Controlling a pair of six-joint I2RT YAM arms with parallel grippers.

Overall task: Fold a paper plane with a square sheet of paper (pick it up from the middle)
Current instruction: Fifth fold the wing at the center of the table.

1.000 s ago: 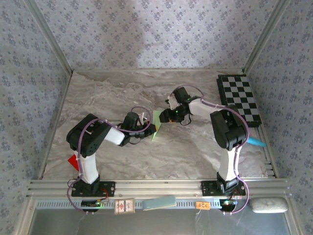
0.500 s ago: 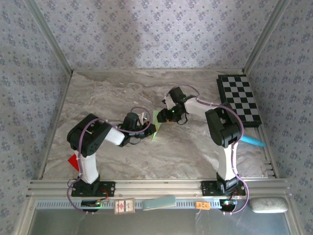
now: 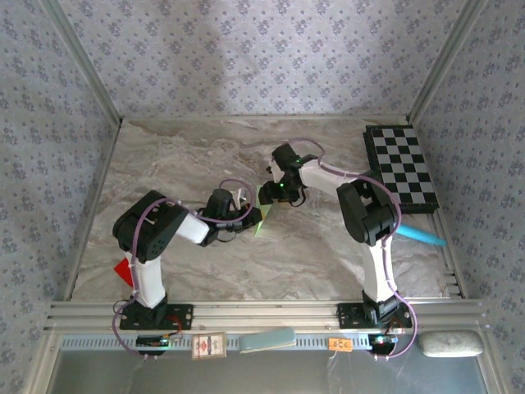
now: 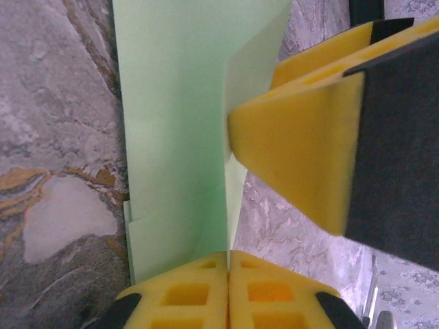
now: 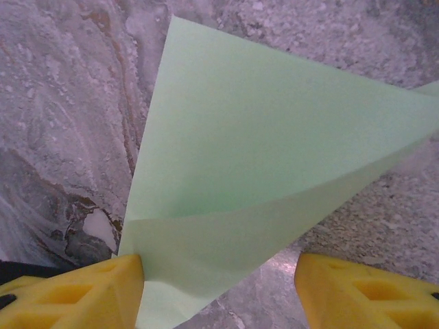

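Marbled worktop [image 3: 180, 156], overhead: one paper plane [image 3: 262, 220] lies mid-surface. Left wrist view: left pincer [image 4: 228, 257] clamped on the paper. Right wrist view: right pincer [image 5: 219, 271] gapes wide, one fold between its jaws.

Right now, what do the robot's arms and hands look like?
The left arm and right arm are chunky black-and-white tubes, each with a looping lilac cable running along it. The left hand and right hand each have two yellow, foam-like fingers with square holes and black backs.
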